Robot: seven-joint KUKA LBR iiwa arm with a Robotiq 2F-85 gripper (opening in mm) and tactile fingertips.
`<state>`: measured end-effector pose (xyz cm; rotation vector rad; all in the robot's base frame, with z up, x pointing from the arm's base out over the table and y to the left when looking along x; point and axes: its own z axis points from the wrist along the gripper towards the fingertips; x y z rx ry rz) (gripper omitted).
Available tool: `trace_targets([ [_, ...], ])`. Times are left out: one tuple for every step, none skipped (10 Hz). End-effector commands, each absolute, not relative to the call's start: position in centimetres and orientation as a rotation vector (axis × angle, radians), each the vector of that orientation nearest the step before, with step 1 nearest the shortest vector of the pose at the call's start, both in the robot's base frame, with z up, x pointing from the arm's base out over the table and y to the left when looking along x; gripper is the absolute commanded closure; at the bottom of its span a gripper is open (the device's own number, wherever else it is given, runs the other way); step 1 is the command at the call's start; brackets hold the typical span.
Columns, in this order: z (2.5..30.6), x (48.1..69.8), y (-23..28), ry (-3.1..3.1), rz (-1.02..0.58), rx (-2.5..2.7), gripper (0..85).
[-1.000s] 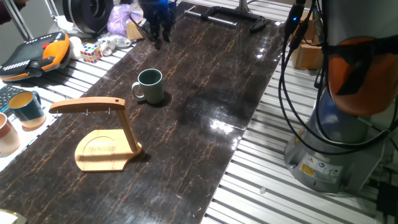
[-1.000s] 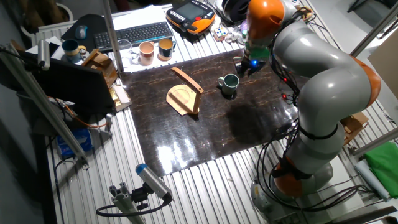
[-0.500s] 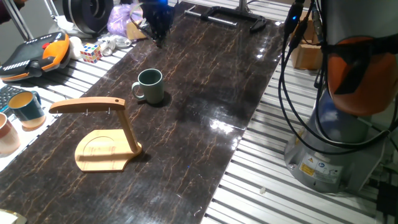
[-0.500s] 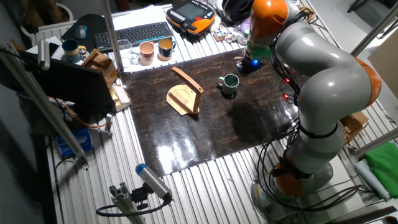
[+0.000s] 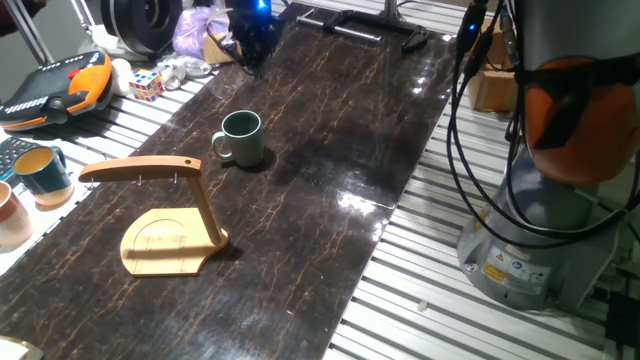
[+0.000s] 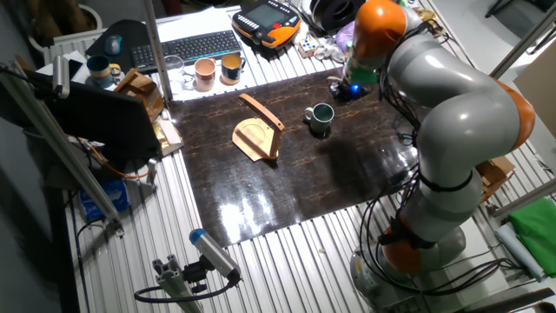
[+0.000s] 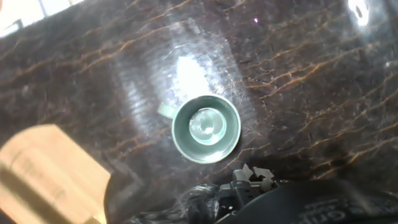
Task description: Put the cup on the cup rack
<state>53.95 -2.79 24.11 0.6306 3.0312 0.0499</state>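
Observation:
The sage-green cup (image 5: 240, 138) stands upright on the dark marble-look table (image 5: 330, 150), its handle toward the left. It also shows in the other fixed view (image 6: 321, 116) and from above in the hand view (image 7: 206, 129). The wooden cup rack (image 5: 170, 215) stands in front of it, base flat and arm horizontal; it shows in the other fixed view (image 6: 258, 135) and its base shows in the hand view (image 7: 50, 174). My gripper (image 5: 252, 40) hangs above the far end of the table, well beyond the cup and apart from it, with fingers closed and empty (image 6: 341, 89).
A teal cup (image 5: 42, 172) and a pinkish cup (image 5: 10, 215) stand off the table's left edge. An orange teach pendant (image 5: 60, 85) and a puzzle cube (image 5: 146, 84) lie at far left. The arm's base (image 5: 550, 220) and cables stand to the right.
My gripper has lowered and drawn slightly toward the table's far end. The cup and the rack have not moved.

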Motion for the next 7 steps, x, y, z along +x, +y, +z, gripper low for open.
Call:
trace_targets([
  [24.0, 54.1, -2.7, 2.773, 0.034, 1.363, 84.3],
  [23.9, 54.2, -2.7, 2.728, 0.020, 1.456, 84.3],
  [23.8, 54.3, -2.7, 2.683, 0.009, 1.549, 84.3],
  [23.7, 54.4, -2.7, 2.646, -0.003, 1.623, 84.3],
  [23.5, 54.6, -2.7, 2.608, -0.010, 1.683, 84.3],
  [23.1, 54.9, -2.6, 2.556, -0.008, 1.761, 84.3],
  [22.6, 55.4, -2.6, 2.491, -0.005, 1.849, 84.3],
])
